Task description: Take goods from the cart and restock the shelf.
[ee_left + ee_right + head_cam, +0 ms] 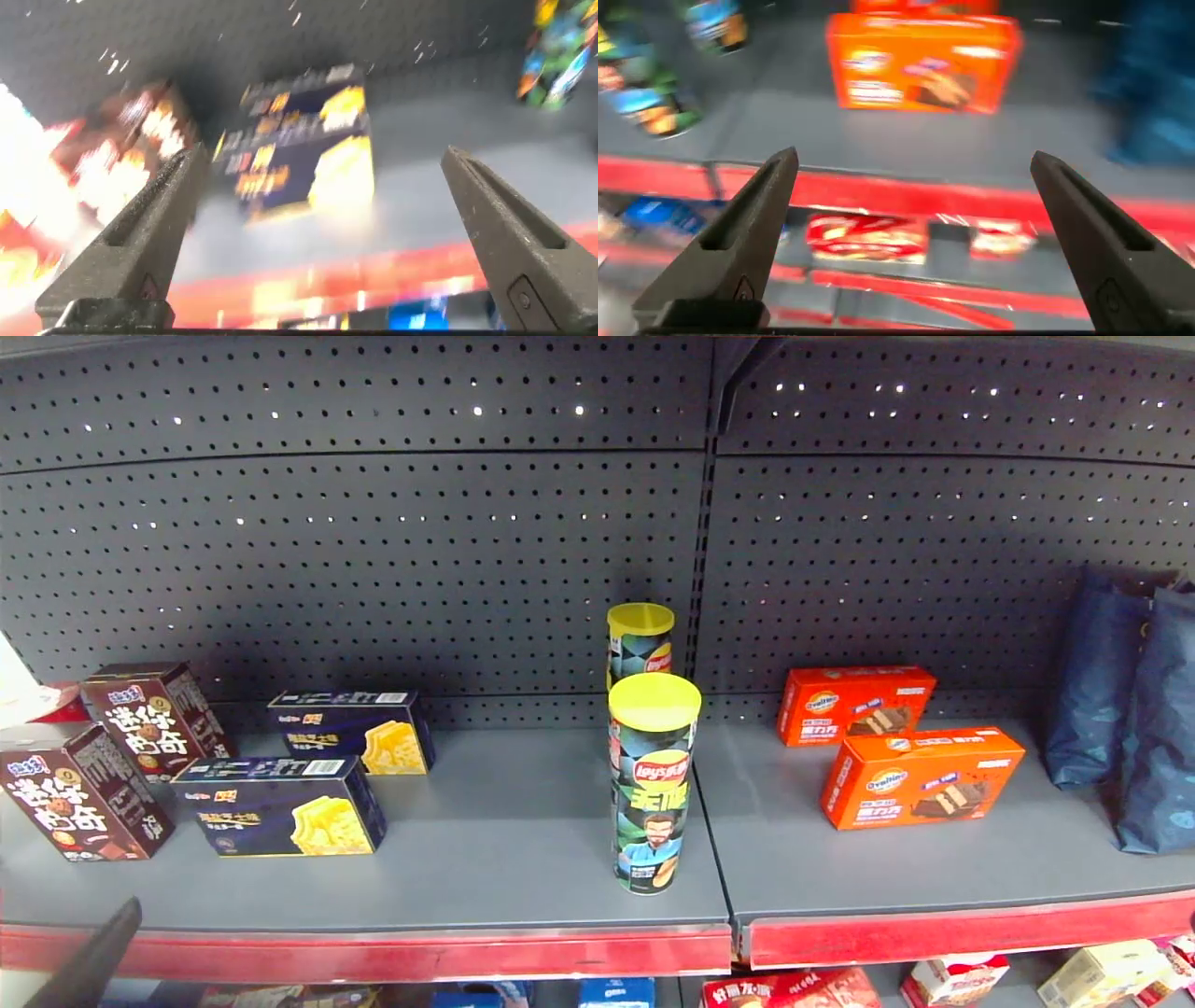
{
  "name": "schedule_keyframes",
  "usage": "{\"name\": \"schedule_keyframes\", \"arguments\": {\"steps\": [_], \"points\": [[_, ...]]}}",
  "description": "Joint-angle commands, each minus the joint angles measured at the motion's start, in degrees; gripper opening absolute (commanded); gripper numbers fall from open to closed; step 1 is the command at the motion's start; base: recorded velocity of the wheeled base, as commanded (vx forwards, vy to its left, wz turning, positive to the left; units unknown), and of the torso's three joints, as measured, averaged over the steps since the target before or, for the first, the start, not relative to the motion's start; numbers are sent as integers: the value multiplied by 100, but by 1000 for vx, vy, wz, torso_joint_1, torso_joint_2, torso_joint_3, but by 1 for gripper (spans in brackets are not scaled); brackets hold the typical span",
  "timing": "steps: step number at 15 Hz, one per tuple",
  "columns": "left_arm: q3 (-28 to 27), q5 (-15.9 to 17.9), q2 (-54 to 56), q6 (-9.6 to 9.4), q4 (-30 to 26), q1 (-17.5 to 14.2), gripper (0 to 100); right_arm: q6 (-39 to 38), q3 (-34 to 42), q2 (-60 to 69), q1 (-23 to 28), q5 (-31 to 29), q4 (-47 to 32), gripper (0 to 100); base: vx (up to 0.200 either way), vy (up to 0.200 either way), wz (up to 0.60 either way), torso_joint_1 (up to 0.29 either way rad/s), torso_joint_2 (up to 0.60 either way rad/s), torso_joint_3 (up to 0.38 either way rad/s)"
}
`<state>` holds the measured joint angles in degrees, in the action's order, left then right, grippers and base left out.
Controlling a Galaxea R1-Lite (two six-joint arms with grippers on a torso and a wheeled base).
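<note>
On the grey shelf (523, 859) stand two chip cans with yellow lids, one in front (652, 784) and one behind (639, 642). Two dark blue boxes (280, 805) (353, 731) lie left of the cans, two brown boxes (82, 791) at the far left, two orange boxes (920, 777) (854, 703) to the right. My left gripper (322, 233) is open and empty, facing the blue boxes (299, 154) from in front of the shelf edge; one finger (89, 957) pokes up at the head view's lower left. My right gripper (915, 238) is open and empty, facing the orange box (920, 61).
Dark blue bags (1134, 709) lean at the shelf's right end. A red price strip (373, 952) runs along the shelf front. Packaged goods (794, 989) fill the lower shelf. Bare shelf lies between the blue boxes and the cans. A perforated back panel (420, 551) closes the rear.
</note>
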<state>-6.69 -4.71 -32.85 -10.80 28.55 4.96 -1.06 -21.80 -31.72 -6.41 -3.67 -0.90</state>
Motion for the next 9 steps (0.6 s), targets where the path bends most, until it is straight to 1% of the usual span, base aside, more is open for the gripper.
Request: {"name": "schedule_keyframes", "arguments": {"steps": [1, 2, 3, 4, 5, 6, 7, 8, 9], "points": [[63, -118, 1905, 34, -1431, -162, 100, 9, 457, 1775, 914, 7, -718, 100, 0, 0, 0, 0, 0, 0], [63, -118, 2371, 34, -1897, -232, 100, 9, 501, 2135, 966, 15, -947, 100, 0, 0, 0, 0, 0, 0], [63, -110, 2828, 43, -2398, -232, 100, 9, 580, 2469, 966, 42, -1096, 100, 0, 0, 0, 0, 0, 0], [80, -92, 2951, 140, -2547, -232, 100, 18, 703, 2706, 949, 103, -1105, 100, 0, 0, 0, 0, 0, 0], [72, -13, 2925, 298, -2512, -241, 100, -35, 782, 2715, 958, 156, -1000, 100, 0, 0, 0, 0, 0, 0], [98, 66, 2925, 333, -2512, -241, 100, -17, 765, 2715, 949, 200, -894, 100, 0, 0, 0, 0, 0, 0], [256, 137, 2925, 359, -2486, -241, 100, 62, 949, 2829, 782, 472, -868, 100, 0, 0, 0, 0, 0, 0], [274, 137, 2925, 359, -2486, -241, 100, 88, 993, 2838, 773, 472, -859, 100, 0, 0, 0, 0, 0, 0], [537, 145, 2925, 368, -2442, -241, 100, 387, 1670, 2961, 703, 349, -472, 100, 0, 0, 0, 0, 0, 0]]}}
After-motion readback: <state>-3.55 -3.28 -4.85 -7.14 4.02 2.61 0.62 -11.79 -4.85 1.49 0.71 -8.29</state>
